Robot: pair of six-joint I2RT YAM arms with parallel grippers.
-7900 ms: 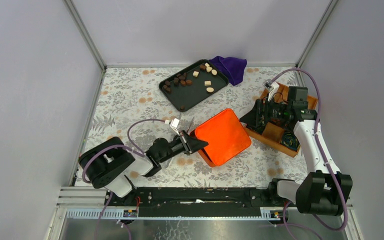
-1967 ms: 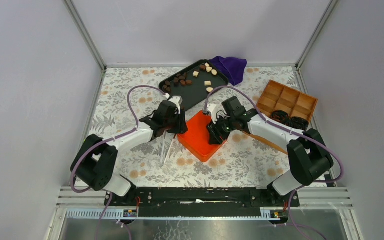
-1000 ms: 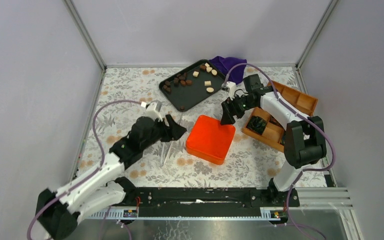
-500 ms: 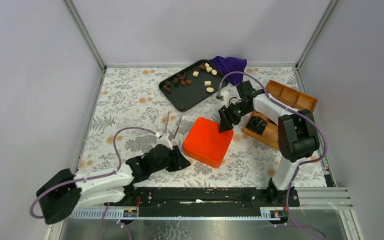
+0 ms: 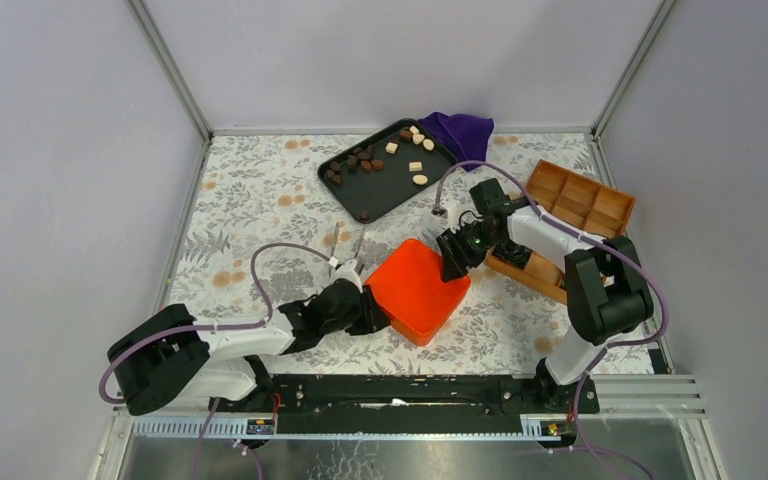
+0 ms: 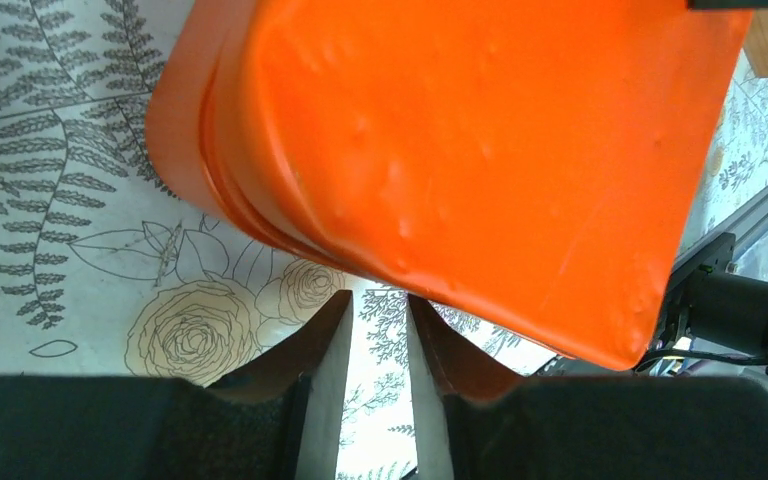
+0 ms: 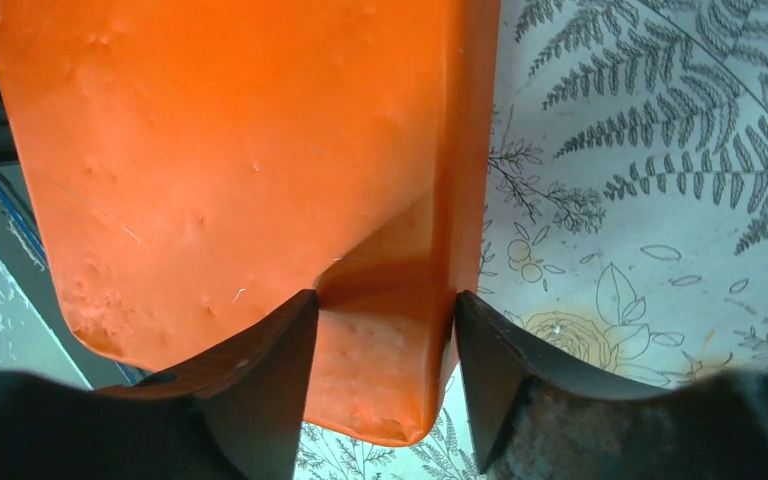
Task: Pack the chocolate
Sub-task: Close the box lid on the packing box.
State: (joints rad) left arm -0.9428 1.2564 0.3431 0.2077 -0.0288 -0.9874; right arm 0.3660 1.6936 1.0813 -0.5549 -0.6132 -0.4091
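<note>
On the flowered table (image 5: 260, 190), small brown and cream chocolate pieces (image 5: 365, 160) are left unpacked on a black tray (image 5: 380, 195) by the far edge. A square orange plastic lid (image 5: 415, 285) is straddled by the right gripper (image 5: 450, 266); the left gripper (image 5: 378, 320) is narrowed, empty.

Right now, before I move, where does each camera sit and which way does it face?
Top: fixed above and behind the bases, looking down over the table; shows left arm, right arm, tray, wooden box, orange box.
Left wrist: on the left arm, low, looking along the left tool at the orange box's edge; only its two fingers show.
Right wrist: on the right arm, looking along the right tool, fingers flanking the box's edge.
Shared: all three show the orange box; the wrist views face it from opposite sides.
</note>
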